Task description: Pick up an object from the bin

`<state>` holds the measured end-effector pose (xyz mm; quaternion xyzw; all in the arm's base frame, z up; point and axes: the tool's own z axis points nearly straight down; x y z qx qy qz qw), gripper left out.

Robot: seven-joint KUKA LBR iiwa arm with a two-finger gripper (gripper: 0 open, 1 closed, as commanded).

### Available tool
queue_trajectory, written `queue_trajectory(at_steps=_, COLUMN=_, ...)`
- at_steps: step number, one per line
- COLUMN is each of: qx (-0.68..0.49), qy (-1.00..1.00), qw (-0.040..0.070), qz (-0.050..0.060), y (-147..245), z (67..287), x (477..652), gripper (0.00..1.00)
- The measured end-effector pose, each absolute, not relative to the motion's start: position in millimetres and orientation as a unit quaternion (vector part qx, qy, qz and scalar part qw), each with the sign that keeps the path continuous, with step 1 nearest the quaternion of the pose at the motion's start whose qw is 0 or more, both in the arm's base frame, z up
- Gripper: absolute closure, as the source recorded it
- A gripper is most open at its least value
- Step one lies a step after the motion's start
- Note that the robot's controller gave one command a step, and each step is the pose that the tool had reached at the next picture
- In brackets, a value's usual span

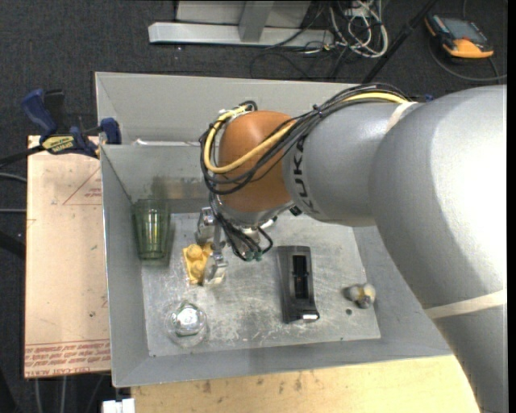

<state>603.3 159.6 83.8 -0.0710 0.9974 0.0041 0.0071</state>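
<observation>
Altogether five loose things in bin [121, 210].

- A dark, speckled floor [48, 40] lies all round the grey bin [161, 109] and is almost black.
- Beyond the bin's far rim, a flat pale-grey metal plate [201, 32] lies on the floor, with a grey post [266, 14] rising from it.
- Right of the plate, still beyond that rim, is a tangle of black and white cables [359, 32].
- Past the bin's far right corner — an orange-and-black device [461, 36] rests on the floor.
</observation>
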Motion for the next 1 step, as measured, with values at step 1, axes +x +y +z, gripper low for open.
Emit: queue_trajectory(at_steps=1, qx=-0.062, qy=0.998, qw=0.005, qz=0.001, y=168.1, z=264.4, x=615.6, gripper=1.0)
